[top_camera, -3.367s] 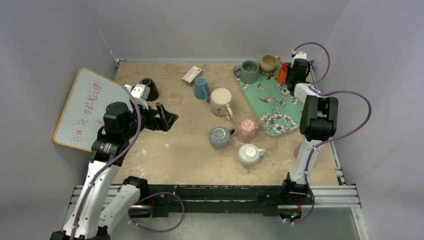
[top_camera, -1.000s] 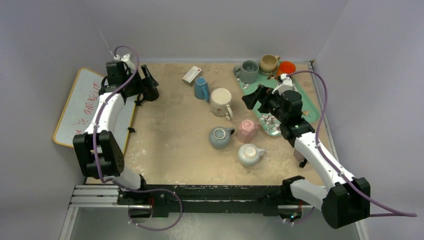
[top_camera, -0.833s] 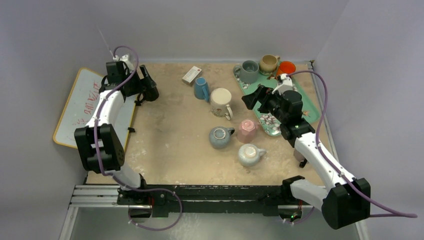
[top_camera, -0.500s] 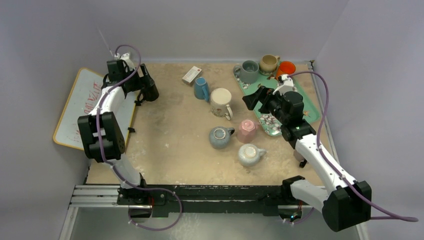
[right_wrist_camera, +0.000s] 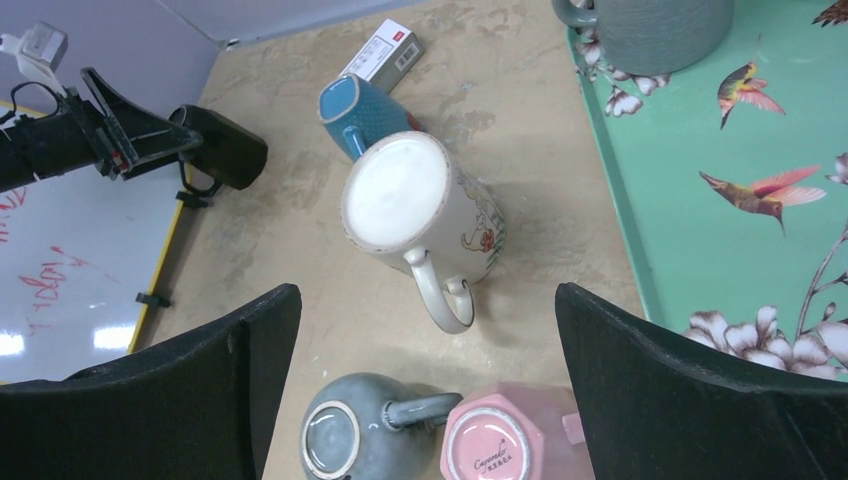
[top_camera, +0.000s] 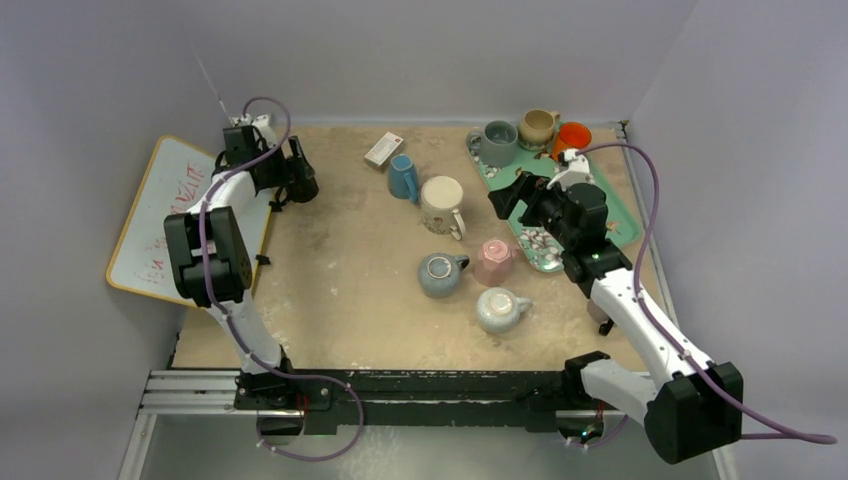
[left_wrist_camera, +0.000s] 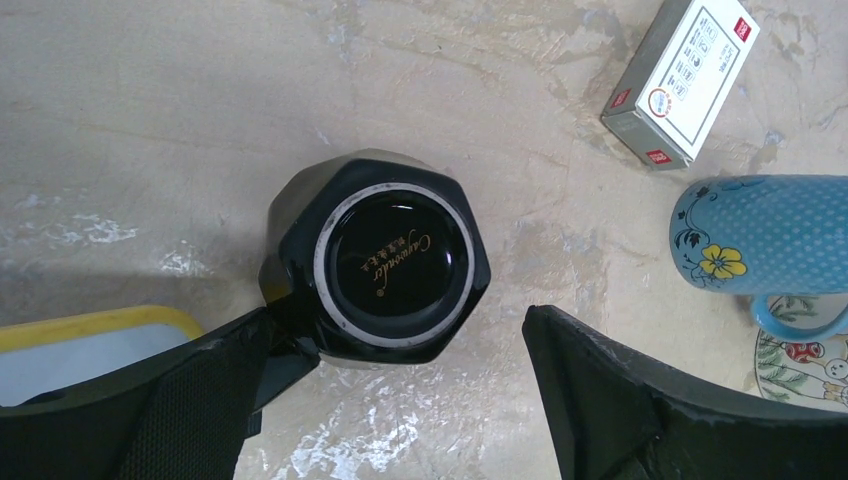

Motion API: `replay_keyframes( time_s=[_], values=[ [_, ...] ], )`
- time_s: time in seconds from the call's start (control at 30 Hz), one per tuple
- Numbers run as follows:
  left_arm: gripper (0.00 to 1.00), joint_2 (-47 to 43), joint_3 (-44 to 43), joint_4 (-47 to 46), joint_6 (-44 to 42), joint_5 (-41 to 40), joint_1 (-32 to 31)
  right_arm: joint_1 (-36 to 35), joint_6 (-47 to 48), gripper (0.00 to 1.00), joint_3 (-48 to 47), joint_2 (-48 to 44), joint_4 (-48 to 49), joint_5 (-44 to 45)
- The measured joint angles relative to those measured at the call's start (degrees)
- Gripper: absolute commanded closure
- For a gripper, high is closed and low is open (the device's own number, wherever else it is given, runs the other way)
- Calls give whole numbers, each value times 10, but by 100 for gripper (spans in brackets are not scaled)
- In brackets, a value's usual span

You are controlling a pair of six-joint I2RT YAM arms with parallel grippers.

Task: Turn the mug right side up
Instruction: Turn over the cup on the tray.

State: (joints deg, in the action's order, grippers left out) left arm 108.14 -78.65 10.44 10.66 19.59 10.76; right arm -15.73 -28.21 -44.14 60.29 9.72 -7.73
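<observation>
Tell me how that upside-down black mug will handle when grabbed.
The black mug looks glossy, so it may slip in the left gripper. It seems rigid ceramic, probably heavy for its size and chippable. Faceted sides and a rim-down stance suggest it won't roll or tip readily.

Mug colours on a tan table (top_camera: 340, 290)
Black mug (left_wrist_camera: 395, 260), gold script; blue mug (left_wrist_camera: 765, 232), white dots, yellow flower; green tray (right_wrist_camera: 680, 130), hummingbirds.

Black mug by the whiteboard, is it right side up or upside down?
Upside down. The left wrist view shows the black mug base up: a glazed foot ring with gold lettering faces the camera, and no opening is visible.
</observation>
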Motion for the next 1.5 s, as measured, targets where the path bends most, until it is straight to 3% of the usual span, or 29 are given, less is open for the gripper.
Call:
replay_keyframes(
  time_s=[0.27,0.7,1.0,1.37,1.5],
  values=[
    [11,9,0,-1,2,18,-2,0,4,1,11,-26,0,23],
    [42,9,0,25,-43,-40,-52,0,4,1,11,-14,0,19],
    [58,9,0,26,-60,-62,-61,0,4,1,12,-14,0,19],
    [64,37,-15,28,-68,-76,-68,0,4,1,12,-14,0,17],
    [73,48,-20,31,-70,-90,-75,0,4,1,12,-15,0,17]
  ],
)
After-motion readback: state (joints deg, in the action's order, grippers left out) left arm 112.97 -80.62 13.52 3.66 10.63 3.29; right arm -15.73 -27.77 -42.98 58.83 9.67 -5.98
